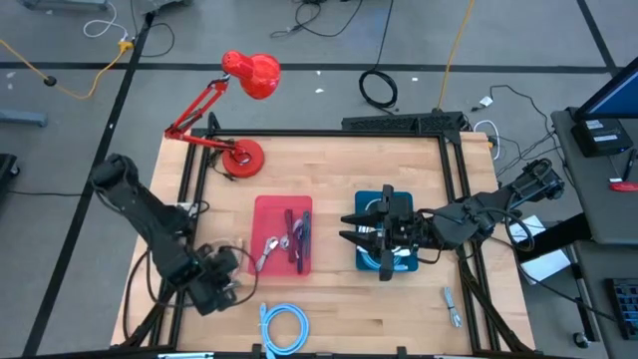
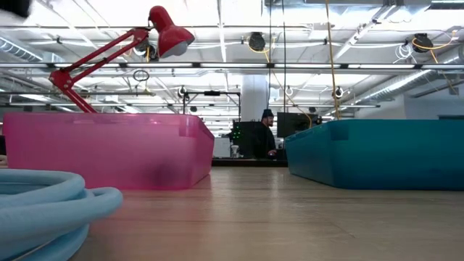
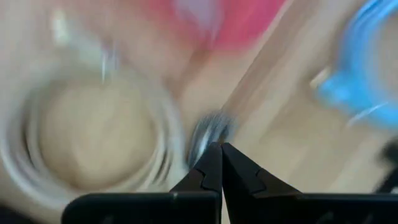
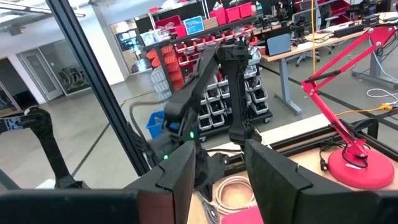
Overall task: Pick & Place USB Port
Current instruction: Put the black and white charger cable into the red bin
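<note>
A white coiled cable (image 1: 235, 249) (image 3: 93, 124) lies on the wood table beside the pink bin (image 1: 269, 209), with a silver plug (image 3: 208, 130) at one end. My left gripper (image 1: 227, 265) (image 3: 221, 152) is low beside this coil at the table's near left, shut, its tips over a grey cable bundle; that view is blurred. My right gripper (image 1: 351, 229) (image 4: 217, 168) hovers open above the blue bin (image 1: 399, 261), pointing toward the table's left. The pink bin holds several dark and pale cables (image 1: 294, 239). My left gripper's shut fingertips (image 3: 214, 163) are above the grey cable bundle, away from the silver plug of the white cable. They don't touch it. The coil lies flat on the table.
A light-blue coiled cable (image 1: 284, 324) (image 2: 43, 196) (image 3: 360, 81) lies near the near edge. A small silver connector (image 1: 452, 304) lies near the right corner. A red desk lamp (image 1: 239, 155) stands at the far left. The bins (image 2: 109, 148) (image 2: 377, 152) sit mid-table.
</note>
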Controlling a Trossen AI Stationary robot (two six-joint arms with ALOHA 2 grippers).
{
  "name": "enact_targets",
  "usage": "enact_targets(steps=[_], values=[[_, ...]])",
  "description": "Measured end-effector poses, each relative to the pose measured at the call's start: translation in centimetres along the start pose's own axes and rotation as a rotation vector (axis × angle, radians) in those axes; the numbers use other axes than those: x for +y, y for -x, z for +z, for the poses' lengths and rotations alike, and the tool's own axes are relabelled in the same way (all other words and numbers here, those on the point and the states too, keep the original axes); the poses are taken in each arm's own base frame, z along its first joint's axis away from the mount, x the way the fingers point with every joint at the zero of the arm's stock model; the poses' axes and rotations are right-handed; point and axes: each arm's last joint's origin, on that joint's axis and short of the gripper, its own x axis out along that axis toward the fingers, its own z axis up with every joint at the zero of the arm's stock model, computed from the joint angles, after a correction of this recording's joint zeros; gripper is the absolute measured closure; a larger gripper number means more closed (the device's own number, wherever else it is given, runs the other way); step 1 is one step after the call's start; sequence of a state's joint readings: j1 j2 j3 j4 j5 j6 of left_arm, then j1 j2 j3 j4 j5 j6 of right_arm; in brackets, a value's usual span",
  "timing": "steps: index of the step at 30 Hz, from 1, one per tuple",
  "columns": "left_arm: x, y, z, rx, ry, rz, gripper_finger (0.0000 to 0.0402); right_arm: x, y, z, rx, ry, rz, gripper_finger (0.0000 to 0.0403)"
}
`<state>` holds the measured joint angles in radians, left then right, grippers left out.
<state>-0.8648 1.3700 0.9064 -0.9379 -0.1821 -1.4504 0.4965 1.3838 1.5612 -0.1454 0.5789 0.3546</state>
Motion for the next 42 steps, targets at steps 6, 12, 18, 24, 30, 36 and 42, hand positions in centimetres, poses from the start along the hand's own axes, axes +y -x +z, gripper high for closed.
enact_targets(steps=[6, 12, 18, 24, 30, 36, 42], values=[[1.9, -3.5, -3.2, 0.085, 0.141, 0.006, 0.0391, 0.0, 0.0, 0.0, 0.001, 0.001, -0.001, 0.0271], [1.5, -4.1, -3.6, 0.058, 0.092, -0.091, 0.0361, 0.0, 0.0, 0.0, 0.001, -0.01, 0.0, 0.0271], [-0.4, -3.8, -3.3, 0.045, -0.081, -0.294, 0.0287, 0.0, 0.0, 0.0, 0.001, -0.018, 0.0, 0.0271], [0.5, -4.1, -3.0, 0.049, -0.107, -0.198, 0.0241, 0.0, 0.0, 0.0, 0.001, -0.018, 0.0, 0.0271], [0.6, -4.4, -2.0, 0.071, -0.15, -0.194, 0.023, 0.0, 0.0, 0.0, 0.001, -0.018, 0.0, 0.0271], [0.7, -5.9, -1.5, 0.12, -0.204, -0.121, 0.0229, 0.0, 0.0, 0.0, 0.001, -0.018, 0.0, 0.0271], [0.5, -7.8, -1.4, 0.198, -0.22, -0.051, 0.0231, 0.0, 0.0, 0.0, 0.0, -0.026, 0.0, 0.0271]])
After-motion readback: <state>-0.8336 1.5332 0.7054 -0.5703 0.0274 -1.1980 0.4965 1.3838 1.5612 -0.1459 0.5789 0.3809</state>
